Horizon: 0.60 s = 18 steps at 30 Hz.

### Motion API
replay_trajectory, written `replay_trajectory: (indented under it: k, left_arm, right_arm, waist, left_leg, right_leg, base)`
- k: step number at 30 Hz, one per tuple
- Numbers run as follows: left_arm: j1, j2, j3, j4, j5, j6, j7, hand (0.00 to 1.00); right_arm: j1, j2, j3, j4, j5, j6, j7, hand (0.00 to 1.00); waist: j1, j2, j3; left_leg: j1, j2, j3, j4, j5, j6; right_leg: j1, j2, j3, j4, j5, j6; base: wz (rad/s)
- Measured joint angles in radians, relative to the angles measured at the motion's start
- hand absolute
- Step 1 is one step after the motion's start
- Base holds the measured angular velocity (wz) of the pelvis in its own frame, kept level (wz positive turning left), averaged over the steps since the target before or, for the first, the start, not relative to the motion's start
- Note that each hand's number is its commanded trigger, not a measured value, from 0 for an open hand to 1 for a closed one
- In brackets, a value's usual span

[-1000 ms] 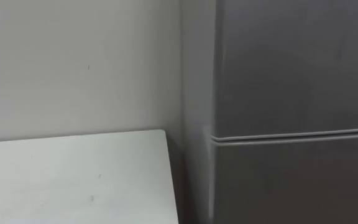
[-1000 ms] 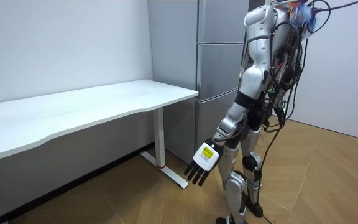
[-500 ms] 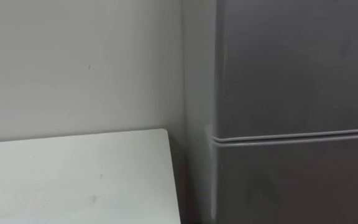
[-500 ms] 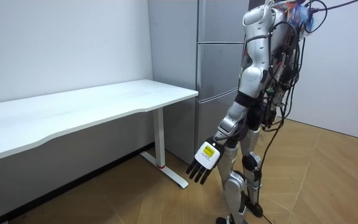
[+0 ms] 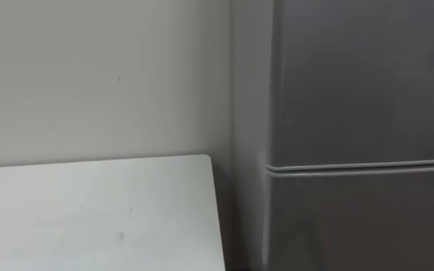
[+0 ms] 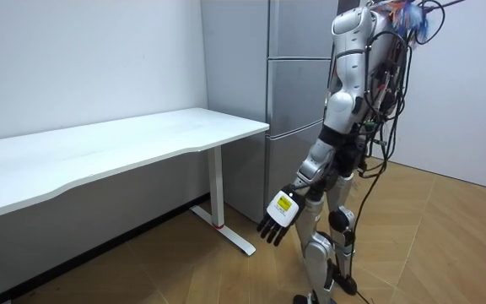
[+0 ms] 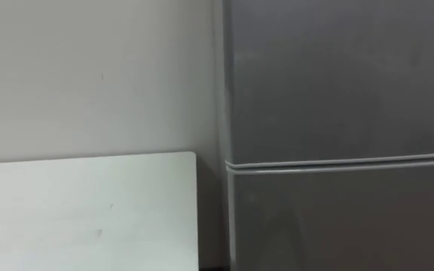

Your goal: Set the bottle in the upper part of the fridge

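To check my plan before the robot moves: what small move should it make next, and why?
Probably raise the left robot hand toward the fridge to open its upper door: the doors are shut, and this hand hangs open, holding nothing.

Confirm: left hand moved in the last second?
Yes, slightly: the left hand drifted up and to the room view's right, away from the table leg.

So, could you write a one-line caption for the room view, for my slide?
Humanoid robot standing before a closed grey fridge, beside a white table, its left hand hanging open.
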<state>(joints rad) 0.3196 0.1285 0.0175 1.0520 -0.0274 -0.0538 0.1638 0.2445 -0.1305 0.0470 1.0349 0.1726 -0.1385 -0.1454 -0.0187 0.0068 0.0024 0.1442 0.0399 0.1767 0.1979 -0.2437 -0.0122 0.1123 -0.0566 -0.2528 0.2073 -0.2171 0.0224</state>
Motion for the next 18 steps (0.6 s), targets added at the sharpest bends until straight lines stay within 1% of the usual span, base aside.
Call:
replay_trajectory:
  k: [1,3,5,8,11,14,15,18]
  left_arm:
    - [0.000,0.001,0.000,0.000,0.000,0.000,-0.001,0.00]
    - [-0.003,0.008,0.000,0.002,0.001,-0.001,-0.006,0.00]
    - [-0.015,0.012,0.000,0.003,0.001,-0.001,-0.015,0.00]
    - [-0.019,0.015,0.000,0.006,0.008,-0.001,-0.021,0.00]
    - [-0.021,0.015,0.000,0.006,0.042,-0.001,-0.023,0.00]
    - [-0.026,0.015,0.000,0.004,0.075,0.000,-0.023,0.00]
    - [-0.032,0.015,0.000,0.004,0.089,0.000,-0.023,0.00]
    - [-0.041,0.014,0.001,0.003,0.102,-0.001,-0.023,0.00]
  right_arm:
    - [-0.005,0.000,0.000,0.009,-0.006,0.000,0.006,0.00]
    - [-0.016,0.000,0.001,0.019,-0.025,0.000,0.028,0.00]
    - [-0.020,0.000,0.006,0.020,-0.026,0.000,0.035,0.00]
    - [-0.022,-0.001,0.007,0.020,-0.026,0.000,0.051,0.00]
    - [-0.022,-0.003,0.008,0.020,-0.026,0.001,0.070,0.00]
    - [-0.025,-0.004,0.009,0.024,-0.024,0.001,0.086,0.00]
    - [-0.028,-0.005,0.009,0.028,-0.023,0.001,0.098,0.00]
    - [-0.041,-0.012,0.009,0.050,-0.022,0.002,0.119,0.00]
  waist:
    - [0.001,-0.003,0.0004]
    - [0.006,-0.013,0.0039]
    - [0.006,-0.016,0.0040]
    - [0.014,-0.017,0.0042]
    - [0.021,-0.017,0.0042]
    - [0.021,-0.017,0.0039]
    - [0.021,-0.017,0.0039]
    - [0.024,-0.016,0.0037]
  left_leg:
    - [-0.001,0.000,0.000,0.000,0.000,0.000]
    - [-0.004,0.000,0.000,0.000,0.000,0.000]
    - [-0.010,0.000,0.000,0.001,0.000,0.000]
    - [-0.014,0.000,0.000,0.001,0.000,0.000]
    - [-0.018,0.000,0.000,0.002,0.000,0.000]
    - [-0.029,0.000,-0.004,0.008,0.000,0.000]
    - [-0.031,0.000,-0.012,0.008,0.000,0.000]
    - [-0.031,0.000,-0.014,0.008,0.000,0.000]
  right_leg:
    - [0.000,0.000,0.000,0.000,0.000,0.000]
    - [0.000,0.000,0.000,-0.002,0.000,0.000]
    - [-0.002,0.000,-0.002,-0.002,0.000,0.000]
    - [-0.008,0.000,-0.001,-0.002,0.001,0.000]
    - [-0.007,0.001,-0.004,-0.002,0.001,0.000]
    - [-0.010,-0.001,-0.016,-0.002,0.001,0.000]
    - [-0.010,-0.002,-0.023,-0.002,0.000,0.000]
    - [-0.010,-0.002,-0.025,-0.004,0.000,0.000]
  base:
    - [0.00]
    - [0.00]
    - [0.00]
    - [0.00]
    - [0.02]
    - [0.10]
    - [0.13]
    - [0.03]
